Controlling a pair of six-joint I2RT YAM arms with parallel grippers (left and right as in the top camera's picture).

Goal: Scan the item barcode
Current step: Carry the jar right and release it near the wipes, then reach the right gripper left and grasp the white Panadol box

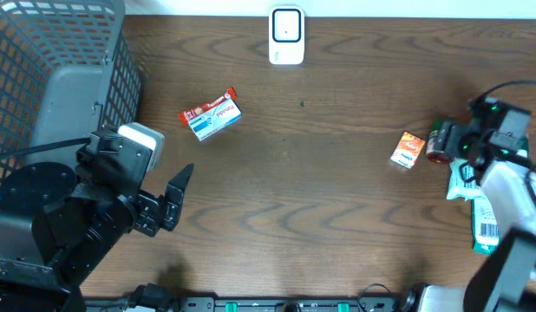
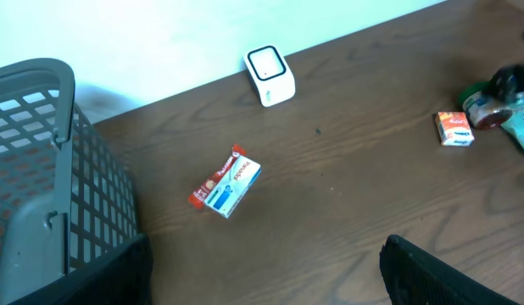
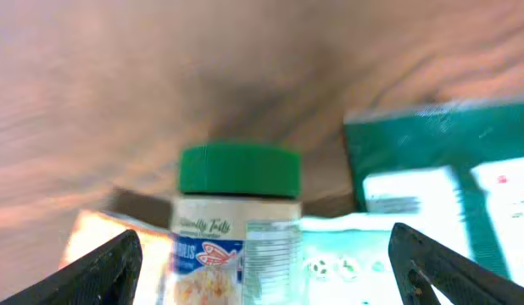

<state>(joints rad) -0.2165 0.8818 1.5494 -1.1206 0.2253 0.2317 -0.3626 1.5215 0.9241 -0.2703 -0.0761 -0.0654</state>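
- Right gripper [image 3: 264,254] is gaping wide above the green-lidded, pale-labelled jar [image 3: 232,224], at the overhead view's right edge, not clamping it.
- Left gripper [image 2: 258,258] is hanging open, empty.
- Advisable: closing squarely on the jar's body, leaving the barcode uncovered.

Right wrist view is coming through blurred; jar [image 3: 238,220] is running off the bottom edge. Overhead: basket [image 1: 51,61] is running off the left edge, right arm [image 1: 515,195] is covering part of the green-white packets [image 1: 484,227].
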